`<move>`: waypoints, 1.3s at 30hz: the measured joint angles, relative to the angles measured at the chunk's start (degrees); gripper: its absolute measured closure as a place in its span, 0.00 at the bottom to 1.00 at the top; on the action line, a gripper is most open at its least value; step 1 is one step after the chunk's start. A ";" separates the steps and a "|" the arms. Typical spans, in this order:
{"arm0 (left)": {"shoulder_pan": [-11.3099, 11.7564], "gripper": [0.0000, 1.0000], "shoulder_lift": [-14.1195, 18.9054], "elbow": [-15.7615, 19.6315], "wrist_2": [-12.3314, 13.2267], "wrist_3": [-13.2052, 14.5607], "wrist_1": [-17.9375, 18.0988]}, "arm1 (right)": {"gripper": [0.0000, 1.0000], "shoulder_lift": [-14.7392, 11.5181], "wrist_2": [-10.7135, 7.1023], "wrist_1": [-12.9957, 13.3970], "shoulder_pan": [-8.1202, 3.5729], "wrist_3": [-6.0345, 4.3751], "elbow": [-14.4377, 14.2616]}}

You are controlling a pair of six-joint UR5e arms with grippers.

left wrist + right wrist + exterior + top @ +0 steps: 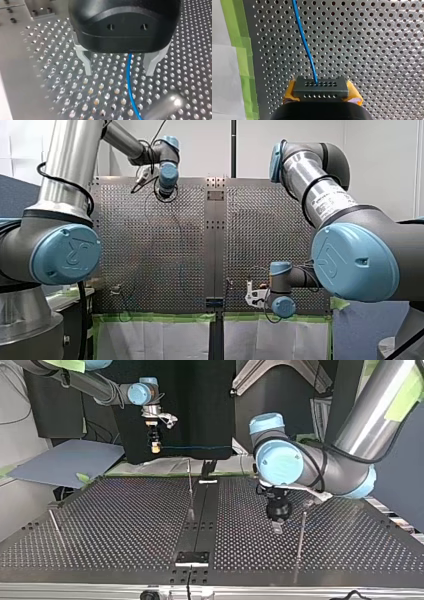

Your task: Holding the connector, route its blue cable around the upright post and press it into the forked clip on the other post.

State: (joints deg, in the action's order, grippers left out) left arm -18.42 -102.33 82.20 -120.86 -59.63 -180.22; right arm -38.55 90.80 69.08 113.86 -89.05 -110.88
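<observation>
Right wrist view first: my right gripper has its yellow pads pinched on the two short ends of a black rectangular plastic connector with rows of small holes. So the connector sits square between the fingers. A thin blue cable comes out of its upper row and runs on ahead of the gripper over the perforated metal table, which has green tape along its edge.

Left wrist view: my left gripper has its grey metal fingers spread wide, tips close over the table. The blue cable comes from under the black body and runs through the gap, touching neither finger. A blurred shiny metal rod shows just beside the cable, ahead of the fingers.

Top view: the right gripper hangs well above the table at about 10 o'clock, with the cable stretching level toward the right. The left gripper sits low at about 4 o'clock, next to a thin upright metal post.
</observation>
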 joint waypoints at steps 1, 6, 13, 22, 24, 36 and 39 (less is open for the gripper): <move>-0.14 0.00 -0.41 -0.37 -0.05 0.07 -0.14 | 1.00 0.00 0.00 0.01 0.00 0.00 0.00; -0.70 0.00 -2.95 -2.85 -0.94 0.34 -1.35 | 1.00 0.05 0.00 0.01 0.00 0.00 0.00; -0.55 0.00 -5.60 -5.90 -1.73 0.69 -2.39 | 1.00 0.08 0.00 0.07 0.01 0.00 0.00; -0.18 0.00 -7.76 -7.42 -3.65 2.19 -3.10 | 1.00 0.10 0.00 0.21 0.00 0.00 0.01; -0.23 0.00 -8.07 -7.44 -3.88 2.32 -3.29 | 1.00 0.10 0.00 0.20 0.00 -0.02 0.01; -1.56 0.00 -11.03 -7.29 -4.65 3.78 -6.26 | 1.00 0.15 0.00 0.09 0.01 0.00 0.00; -2.03 0.00 -11.88 -7.03 -5.02 4.19 -6.50 | 1.00 0.17 0.00 0.04 0.01 -0.01 0.00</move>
State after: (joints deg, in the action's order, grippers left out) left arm -20.45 -114.22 75.17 -125.88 -55.44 -186.72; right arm -38.39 90.80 69.12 113.87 -89.05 -110.88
